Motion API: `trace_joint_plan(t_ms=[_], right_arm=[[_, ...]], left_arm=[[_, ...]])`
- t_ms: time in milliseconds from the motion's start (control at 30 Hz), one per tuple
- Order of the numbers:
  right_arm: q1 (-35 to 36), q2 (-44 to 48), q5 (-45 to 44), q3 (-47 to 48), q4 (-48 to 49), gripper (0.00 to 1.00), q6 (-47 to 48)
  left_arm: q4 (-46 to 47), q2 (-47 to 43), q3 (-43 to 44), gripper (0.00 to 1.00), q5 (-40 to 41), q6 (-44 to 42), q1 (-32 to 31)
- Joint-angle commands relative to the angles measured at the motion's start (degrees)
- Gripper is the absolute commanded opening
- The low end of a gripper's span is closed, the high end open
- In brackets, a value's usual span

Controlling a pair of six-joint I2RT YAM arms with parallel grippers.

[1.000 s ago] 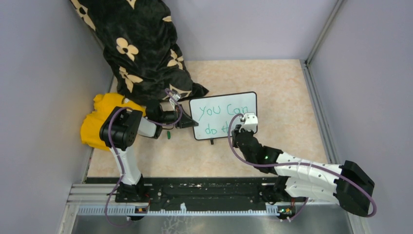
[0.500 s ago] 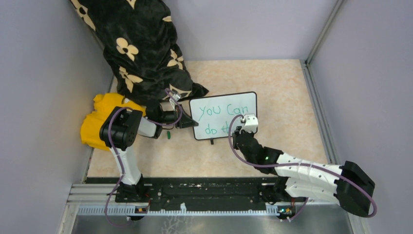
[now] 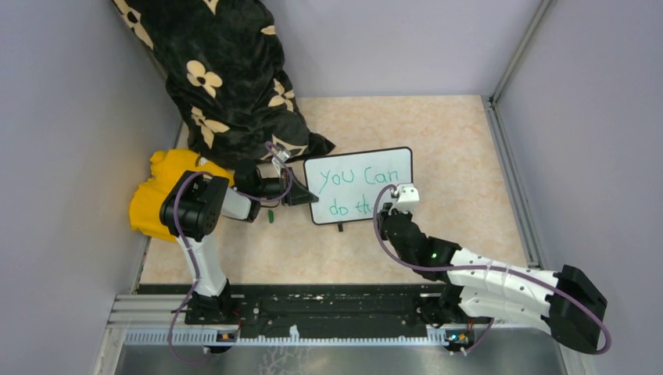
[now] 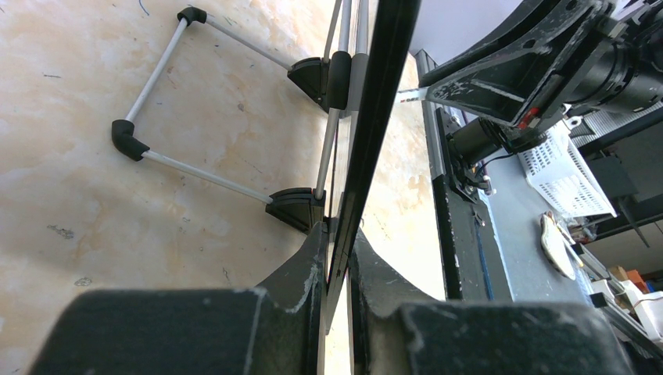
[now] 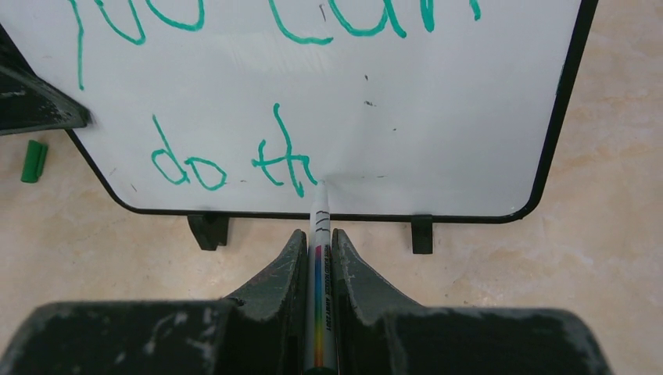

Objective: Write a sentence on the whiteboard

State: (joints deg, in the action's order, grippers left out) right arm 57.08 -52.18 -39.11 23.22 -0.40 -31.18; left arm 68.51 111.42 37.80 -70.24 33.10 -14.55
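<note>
Right gripper [image 5: 318, 241]: the dark jaws were found closed on a slim white marker with a rainbow-striped label [image 5: 320, 301]. The barrel was pinched between the fingers and pointed straight ahead of the hand.

The marker tip was seen pressed to the small glossy white whiteboard with a thin black frame [image 5: 469, 117], just ahead of the fingertips, at the end of the last green stroke.

The sentence, green handwritten marker lettering [image 5: 227, 160], was noted ahead and left of the tip. The lower line read "do th". The upper line read "you Can" and was cut off at the top of the wrist view.

Two small black plastic feet [image 5: 208, 231] were seen under the board's near edge, one on either side of the jaws. A small green plastic cylinder [image 5: 34, 161] was recorded on the table, far left of the hand.

Left gripper [image 4: 338, 250]: the jaws were found clamped on the whiteboard's black-framed side edge, and the board was held upright. Beyond the fingers, a grey wire stand with black corner joints [image 4: 155, 74] was seen resting on the beige marbled tabletop [image 4: 94, 195].

Further behind that hand, a black cloth with cream flowers [image 3: 227, 78] and a yellow soft object [image 3: 156, 195] were noted.
</note>
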Motion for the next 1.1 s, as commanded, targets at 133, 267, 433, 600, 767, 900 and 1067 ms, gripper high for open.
trace_joint_plan(t_ms=[133, 267, 433, 600, 767, 900, 1067], right_arm=[[-0.7, 5.0, -0.7, 1.7, 2.7, 0.0, 2.5], [-0.7, 4.8, -2.3, 2.1, 3.3, 0.0, 2.7], [-0.7, 4.3, -3.3, 1.8, 6.0, 0.0, 2.9], [-0.7, 3.7, -3.6, 1.4, 8.4, 0.0, 3.2], [-0.7, 2.8, -3.7, 1.6, 9.3, 0.0, 3.5], [-0.8, 2.3, -3.2, 1.8, 9.3, 0.0, 3.5], [-0.7, 2.6, -2.2, 1.0, 8.2, 0.0, 3.0]], left_arm=[[-4.3, 0.4, 0.2, 0.16, -0.2, 0.0, -0.4], [-4.3, 0.4, 0.2, 0.16, -0.2, 0.0, -0.5], [-4.4, 0.5, 0.3, 0.16, -0.2, 0.0, -0.4], [-4.5, 0.4, 0.3, 0.16, -0.2, 0.0, -0.5], [-4.7, 0.5, 0.4, 0.16, -0.3, -0.1, -0.5], [-4.8, 0.4, 0.4, 0.16, -0.3, -0.2, -0.5], [-4.8, 0.4, 0.4, 0.16, -0.3, -0.2, -0.5]])
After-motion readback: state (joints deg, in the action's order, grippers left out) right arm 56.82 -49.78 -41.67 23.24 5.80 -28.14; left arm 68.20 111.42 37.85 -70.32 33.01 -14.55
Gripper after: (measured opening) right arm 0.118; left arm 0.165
